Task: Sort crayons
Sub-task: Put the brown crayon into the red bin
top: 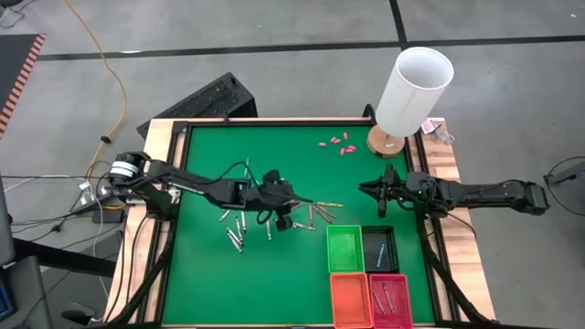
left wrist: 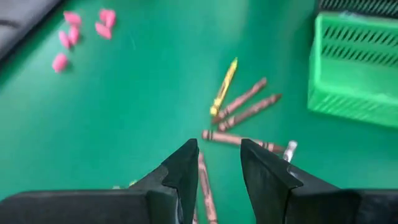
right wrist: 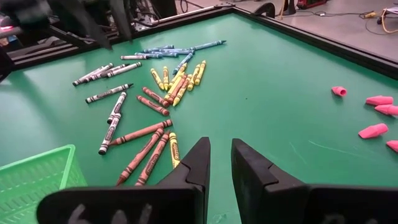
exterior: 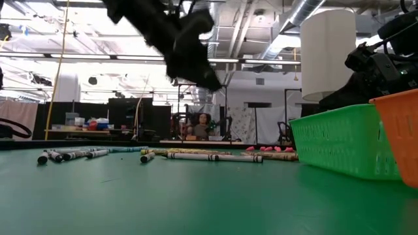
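Many crayons lie flat on the green table: a grey-white group (top: 236, 230), a brownish-red and yellow group (top: 322, 213), and more in the right wrist view (right wrist: 168, 84). My left gripper (top: 294, 219) hovers open and empty above the brownish-red crayons (left wrist: 239, 112); one crayon (left wrist: 205, 186) shows below its fingers. The low view shows it raised above the table (exterior: 209, 78). My right gripper (top: 367, 189) waits at the table's right, its fingers a little apart (right wrist: 221, 155), empty. Crayons lie in the black basket (top: 380, 249) and the red basket (top: 390, 300).
A green basket (top: 345, 249) and an orange basket (top: 350, 300) stand by the black and red ones at the near right. A white cylinder on a wooden foot (top: 411, 91) stands at the far right corner. Small pink pieces (top: 336, 143) lie at the far middle.
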Controlling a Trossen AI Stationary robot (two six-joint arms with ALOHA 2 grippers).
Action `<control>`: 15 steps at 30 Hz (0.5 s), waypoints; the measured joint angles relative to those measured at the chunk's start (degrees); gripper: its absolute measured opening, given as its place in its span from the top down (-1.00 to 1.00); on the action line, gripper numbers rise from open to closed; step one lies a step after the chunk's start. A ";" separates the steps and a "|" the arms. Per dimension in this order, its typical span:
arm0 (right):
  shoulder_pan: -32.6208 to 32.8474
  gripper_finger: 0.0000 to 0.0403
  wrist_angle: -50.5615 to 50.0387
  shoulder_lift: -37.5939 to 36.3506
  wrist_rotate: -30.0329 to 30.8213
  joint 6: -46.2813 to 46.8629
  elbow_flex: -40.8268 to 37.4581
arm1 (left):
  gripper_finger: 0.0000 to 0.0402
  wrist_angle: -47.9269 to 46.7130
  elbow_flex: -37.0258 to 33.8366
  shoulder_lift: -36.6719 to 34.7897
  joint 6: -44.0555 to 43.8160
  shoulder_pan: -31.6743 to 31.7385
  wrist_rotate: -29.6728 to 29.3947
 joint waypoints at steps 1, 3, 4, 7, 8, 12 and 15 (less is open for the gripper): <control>0.00 0.66 0.00 0.01 0.02 0.00 0.00 | 0.46 1.50 -1.07 0.45 -0.69 -0.39 -0.69; 0.00 0.66 0.00 -0.01 0.07 0.00 0.00 | 0.46 2.83 -2.69 1.10 -1.90 -1.57 -4.43; 0.00 0.66 0.00 -0.01 0.07 0.00 0.00 | 0.46 4.41 -3.32 1.39 -2.28 -2.32 -6.90; 0.00 0.66 0.02 -0.01 0.19 0.00 0.00 | 0.46 10.28 -6.29 2.70 -2.35 -4.36 -12.48; 0.00 0.66 0.02 0.00 0.20 0.00 0.00 | 0.46 12.87 -7.18 3.14 -2.13 -4.94 -13.73; -0.02 0.66 0.07 0.01 0.24 -0.02 0.00 | 0.46 21.84 -10.25 4.16 -1.11 -6.33 -16.84; 0.01 0.66 0.15 -0.01 0.24 -0.02 0.00 | 0.46 24.29 -11.59 6.01 -1.24 -6.53 -16.40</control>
